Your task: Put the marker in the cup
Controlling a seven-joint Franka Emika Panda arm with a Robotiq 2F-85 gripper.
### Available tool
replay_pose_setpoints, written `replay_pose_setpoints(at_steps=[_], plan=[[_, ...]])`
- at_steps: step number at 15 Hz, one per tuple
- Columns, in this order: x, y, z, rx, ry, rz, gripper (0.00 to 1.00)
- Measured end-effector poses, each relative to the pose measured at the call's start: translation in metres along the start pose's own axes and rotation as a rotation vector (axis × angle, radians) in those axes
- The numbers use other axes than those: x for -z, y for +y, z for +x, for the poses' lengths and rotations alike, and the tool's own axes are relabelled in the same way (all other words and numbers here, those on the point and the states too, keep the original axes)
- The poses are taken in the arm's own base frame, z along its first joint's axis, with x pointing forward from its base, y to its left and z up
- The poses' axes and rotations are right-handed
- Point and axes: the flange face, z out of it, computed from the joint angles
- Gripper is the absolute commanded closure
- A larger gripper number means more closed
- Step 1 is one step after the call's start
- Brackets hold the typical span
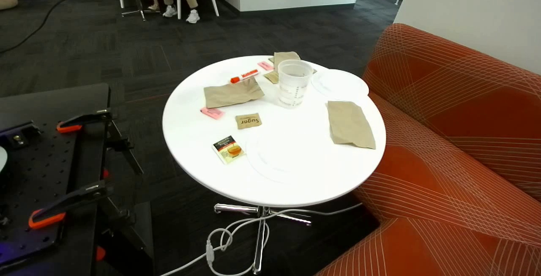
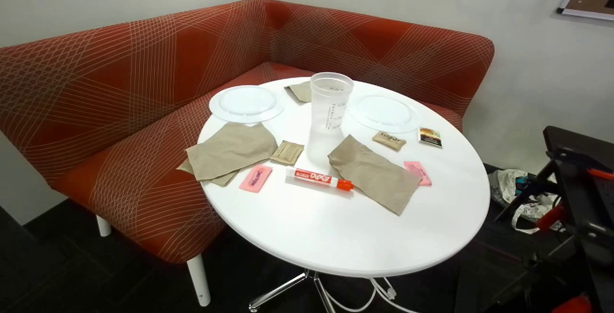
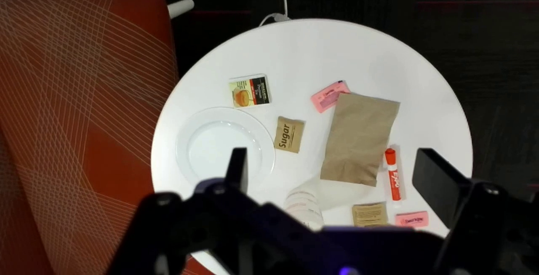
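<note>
The marker, red and white with an orange-red cap, lies flat on the white round table; it shows in both exterior views [image 1: 244,76] [image 2: 316,178] and in the wrist view [image 3: 393,178]. Its cap end is beside a brown napkin. The cup, tall, see-through and whitish with printed marks, stands upright on the table in both exterior views [image 1: 292,88] [image 2: 330,109]. In the wrist view the cup [image 3: 302,207] is partly hidden behind the gripper. My gripper [image 3: 332,167] is open and empty, above the table, and shows only in the wrist view. The marker appears between its fingers, nearer the right one.
Brown napkins [image 1: 351,124] [image 3: 360,138], clear plates [image 2: 247,103] [image 3: 225,150], a sugar packet [image 3: 289,134], a tea packet [image 3: 250,91] and pink packets [image 3: 330,96] lie around the cup and marker. A red sofa [image 1: 456,174] borders the table. A black cart with clamps [image 1: 46,162] stands nearby.
</note>
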Motion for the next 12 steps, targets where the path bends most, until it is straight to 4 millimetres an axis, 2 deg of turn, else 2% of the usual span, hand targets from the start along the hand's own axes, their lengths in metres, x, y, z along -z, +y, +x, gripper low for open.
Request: replay_pose_setpoints(at_steps=[3, 6, 12], plan=[[-0.003, -0.023, 0.018, 0.053, 0.025, -0.011, 0.0], [-0.015, -0.045, 0.043, 0.103, 0.064, -0.007, 0.0], [-0.062, -0.087, 0.096, 0.196, 0.116, 0.019, 0.0]])
